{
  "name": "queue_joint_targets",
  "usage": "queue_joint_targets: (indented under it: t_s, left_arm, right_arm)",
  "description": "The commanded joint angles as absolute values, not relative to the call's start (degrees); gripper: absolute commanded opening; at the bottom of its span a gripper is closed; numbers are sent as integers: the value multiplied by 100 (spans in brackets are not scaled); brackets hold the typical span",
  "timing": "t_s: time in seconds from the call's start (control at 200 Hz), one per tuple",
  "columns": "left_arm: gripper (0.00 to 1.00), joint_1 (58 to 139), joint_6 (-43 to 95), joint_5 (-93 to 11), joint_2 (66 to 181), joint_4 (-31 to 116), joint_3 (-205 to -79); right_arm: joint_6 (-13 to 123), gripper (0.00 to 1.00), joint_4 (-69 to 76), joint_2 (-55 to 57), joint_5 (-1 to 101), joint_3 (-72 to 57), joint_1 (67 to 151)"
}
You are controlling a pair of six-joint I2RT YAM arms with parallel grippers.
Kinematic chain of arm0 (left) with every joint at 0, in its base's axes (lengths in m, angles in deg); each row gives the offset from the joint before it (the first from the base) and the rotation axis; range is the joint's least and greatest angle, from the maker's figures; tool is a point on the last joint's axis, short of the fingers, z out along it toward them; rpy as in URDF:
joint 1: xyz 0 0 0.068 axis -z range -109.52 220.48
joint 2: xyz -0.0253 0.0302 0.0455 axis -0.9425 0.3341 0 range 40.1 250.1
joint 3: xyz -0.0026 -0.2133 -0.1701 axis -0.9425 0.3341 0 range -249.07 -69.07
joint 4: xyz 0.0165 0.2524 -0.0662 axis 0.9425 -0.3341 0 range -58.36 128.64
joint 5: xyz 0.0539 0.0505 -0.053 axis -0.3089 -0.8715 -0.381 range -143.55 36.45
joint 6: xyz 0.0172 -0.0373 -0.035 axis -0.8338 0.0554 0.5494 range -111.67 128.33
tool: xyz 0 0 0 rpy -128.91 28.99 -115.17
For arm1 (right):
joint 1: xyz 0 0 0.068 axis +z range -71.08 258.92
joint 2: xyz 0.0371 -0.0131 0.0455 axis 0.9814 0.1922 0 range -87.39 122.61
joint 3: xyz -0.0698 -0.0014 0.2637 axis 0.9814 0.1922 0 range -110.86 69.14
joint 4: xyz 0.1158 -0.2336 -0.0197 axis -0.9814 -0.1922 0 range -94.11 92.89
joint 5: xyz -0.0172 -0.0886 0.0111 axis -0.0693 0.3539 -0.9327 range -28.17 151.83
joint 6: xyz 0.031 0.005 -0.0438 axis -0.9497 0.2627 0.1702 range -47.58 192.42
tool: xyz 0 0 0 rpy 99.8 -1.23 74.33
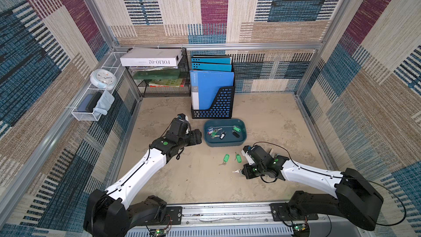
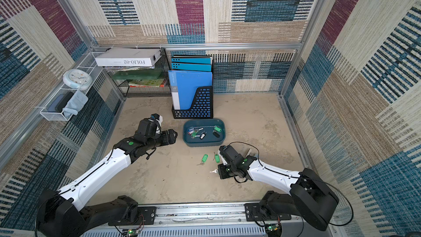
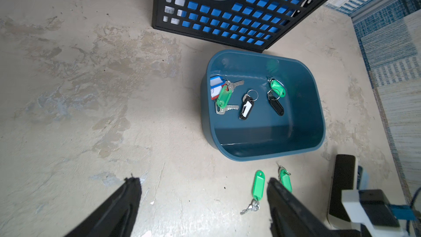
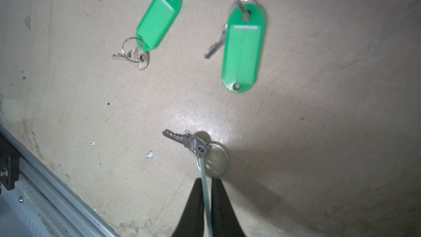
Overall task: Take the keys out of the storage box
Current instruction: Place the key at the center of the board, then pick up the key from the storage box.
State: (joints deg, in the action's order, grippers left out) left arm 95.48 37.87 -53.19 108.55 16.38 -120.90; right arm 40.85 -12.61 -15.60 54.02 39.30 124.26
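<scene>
Standing edge-on between tips of the right claw [image 4: 206,183]; pale key tag [image 4: 202,171].

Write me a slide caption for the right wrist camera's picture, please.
Right gripper with a pale-tagged key between its fingertips, low over the table, near two green-tagged keys.

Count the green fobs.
4. In the box, one green fob lies on the key pile, another by the black fob. Two more lie on the table by the right gripper. A fifth fob, edge-on at that gripper, is of unclear colour.
</scene>
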Motion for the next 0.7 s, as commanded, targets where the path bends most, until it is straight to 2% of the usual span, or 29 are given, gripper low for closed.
queue_joint_targets:
  t_s: [0.0,0.045,0.16,0.326,0.496,0.601,0.691]
  left_arm:
    - [92,9659,3716,-5463,10858,1526,-12179]
    - [94,9721,3699,-5491,10861,1542,-12197]
    - [95,9951,3632,-5627,10928,1514,-12357]
    - [97,10428,3548,-6256,11253,1226,-12899]
    - [97,10647,3449,-6366,11934,1088,-13529]
    - [96,10764,3439,-6348,12445,1013,-13953]
    - [95,10873,3442,-6343,12892,922,-14345]
  right_arm:
    - [4118,26,-1304,-1546,5379,3974,12428]
    - [4115,36,-1332,-1573,5397,3979,12436]
    - [4117,52,-1527,-1764,5502,3892,12432]
    - [4201,70,-2156,-2229,5818,3529,12436]
    - [4215,80,-2719,-2752,6442,3078,12441]
    - [4071,86,-2699,-2965,7175,2811,12436]
    - [4051,85,-2222,-3004,7531,2850,12436]
